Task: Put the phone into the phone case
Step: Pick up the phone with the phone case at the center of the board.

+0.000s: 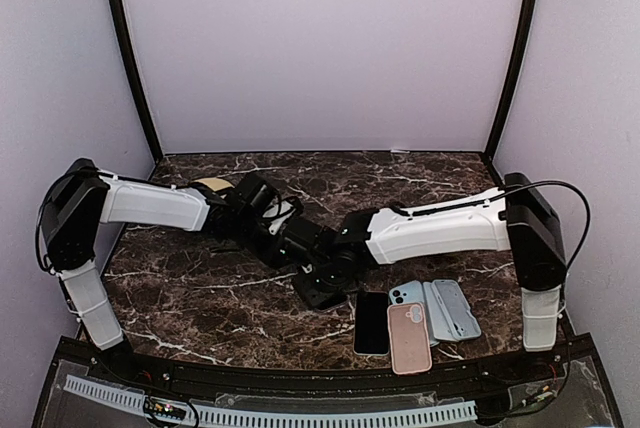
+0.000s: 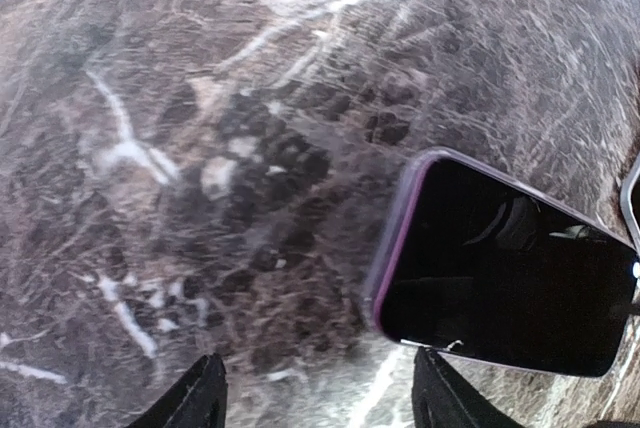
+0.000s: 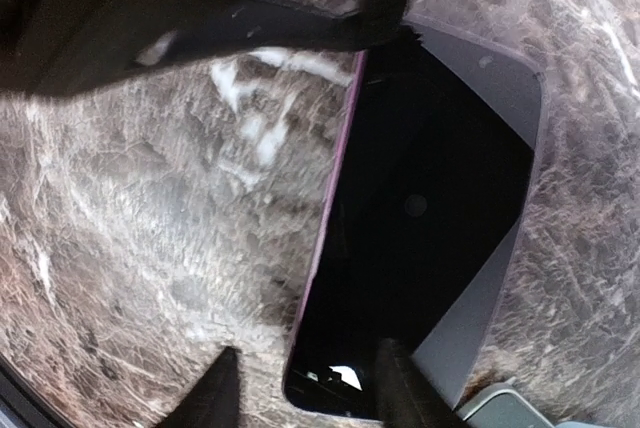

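The phone (image 1: 371, 323), with a black screen and purple edge, lies flat on the marble table near the front. In the right wrist view the phone's screen shows pale reflections at its far corner and right side. My right gripper (image 3: 305, 393) is open just above the phone's near end, one finger (image 3: 400, 388) over the screen. My left gripper (image 2: 320, 398) is open and empty over bare marble, with the phone (image 2: 500, 268) just right of it. In the top view both grippers (image 1: 305, 248) (image 1: 325, 286) meet at the phone.
A pink case (image 1: 409, 338), a light blue phone or case (image 1: 405, 294) and grey cases (image 1: 455, 308) lie right of the phone. A round tan object (image 1: 210, 185) sits at the back left. The left arm crosses the top of the right wrist view (image 3: 200, 18).
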`<state>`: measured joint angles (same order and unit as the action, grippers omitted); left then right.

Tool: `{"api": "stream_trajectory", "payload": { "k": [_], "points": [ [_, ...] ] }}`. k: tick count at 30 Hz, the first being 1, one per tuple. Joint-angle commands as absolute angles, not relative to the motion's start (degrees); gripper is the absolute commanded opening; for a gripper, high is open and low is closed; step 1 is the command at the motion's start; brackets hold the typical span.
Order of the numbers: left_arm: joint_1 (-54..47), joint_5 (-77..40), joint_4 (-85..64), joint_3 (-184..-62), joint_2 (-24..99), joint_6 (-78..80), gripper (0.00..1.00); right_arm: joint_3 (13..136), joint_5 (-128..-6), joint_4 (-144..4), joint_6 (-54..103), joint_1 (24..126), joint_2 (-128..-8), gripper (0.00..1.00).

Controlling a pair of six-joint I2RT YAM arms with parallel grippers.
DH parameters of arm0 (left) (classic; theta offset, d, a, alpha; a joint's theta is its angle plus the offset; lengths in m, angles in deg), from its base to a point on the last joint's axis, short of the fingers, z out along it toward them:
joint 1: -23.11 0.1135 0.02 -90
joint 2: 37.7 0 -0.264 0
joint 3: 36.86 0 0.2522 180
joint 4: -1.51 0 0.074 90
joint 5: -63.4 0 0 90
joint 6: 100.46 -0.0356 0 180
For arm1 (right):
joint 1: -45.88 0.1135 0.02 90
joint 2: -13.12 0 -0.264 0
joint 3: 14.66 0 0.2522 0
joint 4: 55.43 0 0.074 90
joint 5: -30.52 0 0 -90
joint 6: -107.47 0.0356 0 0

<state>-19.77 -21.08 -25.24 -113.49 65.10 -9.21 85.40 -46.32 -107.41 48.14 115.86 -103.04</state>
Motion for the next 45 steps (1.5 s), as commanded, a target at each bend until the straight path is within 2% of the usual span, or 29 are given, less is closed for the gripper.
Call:
{"api": "stream_trajectory", "payload": {
  "k": [1,3,4,14,17,29,36,41,45],
  "points": [
    [-18.5,-22.2,-25.7,-114.3,60.2,-8.3,0.68,90.6,-43.6,-109.1,49.7,111.6,-104.3,0.73],
    [-18.0,-22.8,-25.4,-114.0,59.6,-7.7,0.71,92.6,-43.3,-110.5,50.5,110.5,-106.1,0.93],
    [-17.9,-22.9,-25.4,-113.9,59.4,-7.6,0.72,93.5,-43.4,-111.1,50.7,110.1,-107.1,0.98],
    [-17.4,-22.9,-25.2,-113.6,58.5,-7.4,0.74,102.6,-44.6,-114.8,50.3,108.7,-116.2,0.99],
    [-17.4,-22.4,-25.0,-113.6,58.4,-7.4,0.74,102.6,-43.8,-114.9,51.0,108.6,-117.0,0.92],
    [-17.4,-22.1,-25.0,-113.6,58.4,-7.5,0.74,99.0,-41.7,-111.8,53.3,108.6,-111.9,0.53],
    [-17.4,-21.5,-25.1,-113.6,58.6,-7.5,0.74,98.0,-43.0,-110.0,53.8,108.7,-108.0,0.51],
    [-17.4,-21.1,-24.2,-113.1,57.6,-7.6,0.74,92.4,-44.9,-103.4,54.1,108.3,-101.9,0.41],
    [-17.4,-19.2,-19.3,-109.9,53.2,-7.6,0.74,86.5,-50.0,-96.2,55.8,106.8,-96.9,0.37]
  ]
}}
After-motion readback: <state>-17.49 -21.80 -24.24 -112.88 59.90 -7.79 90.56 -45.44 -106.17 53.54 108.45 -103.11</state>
